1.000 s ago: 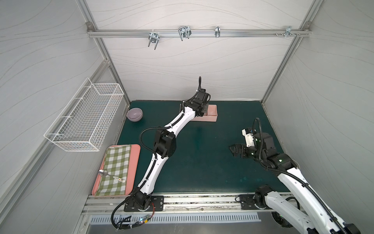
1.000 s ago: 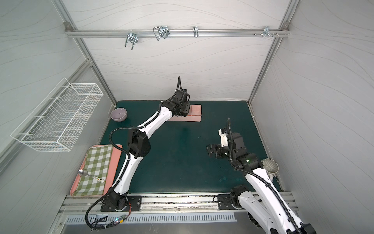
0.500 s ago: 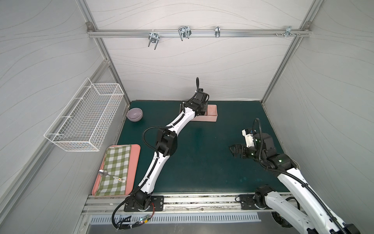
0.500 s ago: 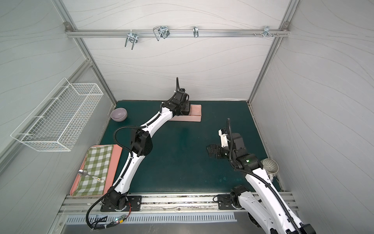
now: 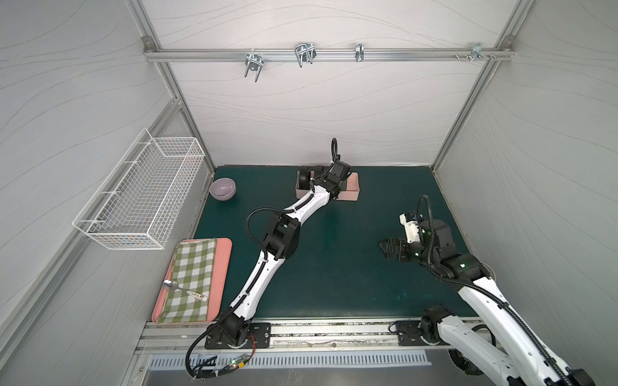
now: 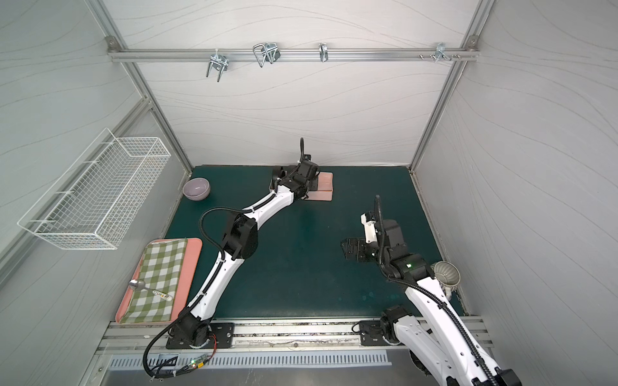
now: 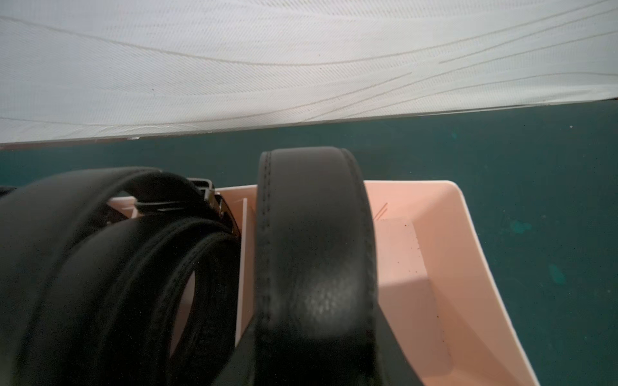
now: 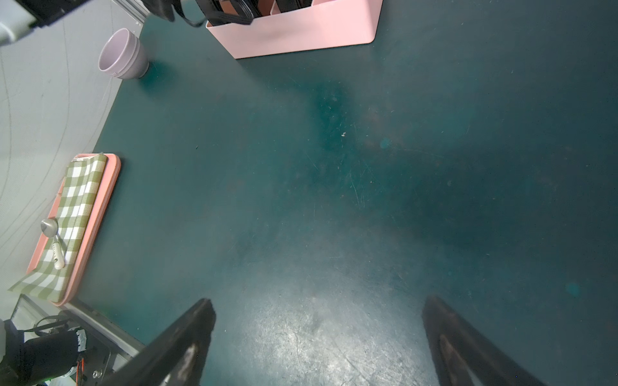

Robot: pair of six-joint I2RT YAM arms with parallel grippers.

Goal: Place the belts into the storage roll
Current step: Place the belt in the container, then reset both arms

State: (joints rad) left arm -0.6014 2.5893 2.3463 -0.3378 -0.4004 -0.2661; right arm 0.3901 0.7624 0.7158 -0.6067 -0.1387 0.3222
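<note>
Top views, left arm: the left tool [image 5: 331, 178] reaches to the far edge of the bench [image 5: 334, 267] and sits low over the storage roll [image 5: 351, 191]. The wrist hides its jaws here.
Top views, belts: two coiled belts [image 5: 305, 177] stand in the roll just beside the left tool. The end of the roll on the tool's other side shows bare pink.
Top views, right arm: the right tool [image 6: 350, 249] hangs over bare bench, well apart from the roll.
Left wrist view, load: a rolled belt [image 7: 314, 267] stands on edge directly ahead of the tool. Dark shapes, judged to be the fingers, flank its lower sides.
Left wrist view, tool state: narrow and clamped across that coil.
Left wrist view, seating: the coil's lower part is inside the pink walls and its top is well above the rim. A divider [image 7: 243, 260] separates it from the two stored coils. Whether another divider lies behind it cannot be told.
Right wrist view: the fingers [image 8: 197, 334] are spread wide with nothing between them. The roll lies far ahead.
Risk, release: the coil may spring open and climb out, because nothing binds it.
Risk, snag: the neighbouring buckle [image 7: 214, 200] sits close to the divider and could catch the coil.
Risk, roll: the light roll is unheld, so a downward push off-centre could tip or slide it.
</note>
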